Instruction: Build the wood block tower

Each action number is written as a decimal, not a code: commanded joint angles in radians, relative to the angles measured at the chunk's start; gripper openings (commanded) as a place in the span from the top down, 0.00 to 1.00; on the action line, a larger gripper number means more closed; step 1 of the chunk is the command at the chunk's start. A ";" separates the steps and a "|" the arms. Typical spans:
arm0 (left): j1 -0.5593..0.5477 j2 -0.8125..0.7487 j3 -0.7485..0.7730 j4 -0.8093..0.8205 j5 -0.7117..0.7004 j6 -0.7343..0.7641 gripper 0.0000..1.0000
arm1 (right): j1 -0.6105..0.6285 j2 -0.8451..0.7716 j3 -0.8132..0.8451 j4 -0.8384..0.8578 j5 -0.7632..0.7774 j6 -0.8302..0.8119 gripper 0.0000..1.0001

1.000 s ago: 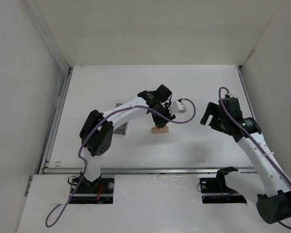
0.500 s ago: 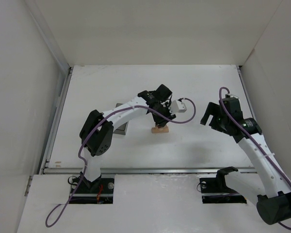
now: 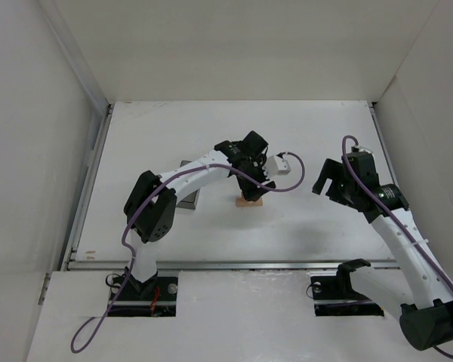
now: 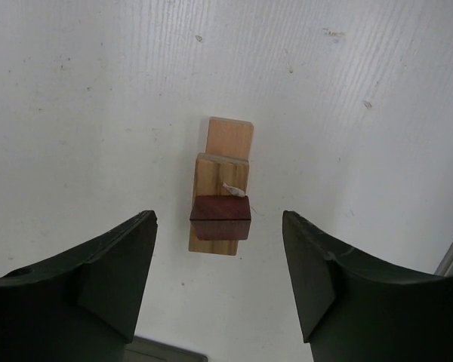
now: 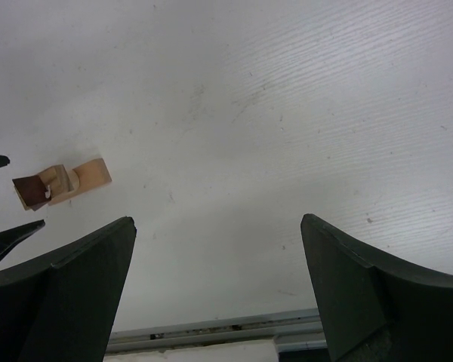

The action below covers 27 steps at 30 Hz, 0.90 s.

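The wood block tower (image 4: 220, 204) stands on the white table: a pale tan plank (image 4: 230, 137) at the bottom, a tan block (image 4: 220, 175) on it, and a dark red-brown cube (image 4: 220, 218) on top. In the top view the tower (image 3: 249, 200) is mostly hidden under my left gripper (image 3: 251, 188). My left gripper (image 4: 219, 283) is open and empty, hovering above the tower, with the cube between its jaws in view. My right gripper (image 3: 326, 185) is open and empty, off to the right; in its wrist view the tower (image 5: 57, 183) shows far left.
A dark grey bin (image 3: 187, 197) lies left of the tower, partly under the left arm; its corner shows in the left wrist view (image 4: 162, 353). A metal rail (image 5: 211, 332) runs along the table's near edge. White walls enclose the table.
The left gripper has shifted slightly over the tower. The right arm has barely moved.
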 commanded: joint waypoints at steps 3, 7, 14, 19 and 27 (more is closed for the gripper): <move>0.022 -0.113 0.064 -0.004 0.005 -0.033 0.34 | 0.001 -0.016 0.019 0.034 -0.012 -0.015 0.04; 0.088 -0.342 0.015 0.100 -0.024 -0.089 0.33 | 0.001 -0.027 0.019 0.053 -0.047 -0.038 0.03; 0.461 -0.526 -0.121 0.249 -0.574 -0.256 0.17 | 0.001 -0.090 0.087 0.022 0.039 -0.048 0.00; 0.738 -0.618 -0.163 0.209 -0.603 -0.416 0.07 | 0.001 -0.124 0.156 0.004 0.154 -0.048 0.00; 0.909 -0.820 -0.364 0.209 -0.583 -0.442 0.04 | 0.001 -0.151 0.231 -0.016 0.220 -0.048 0.00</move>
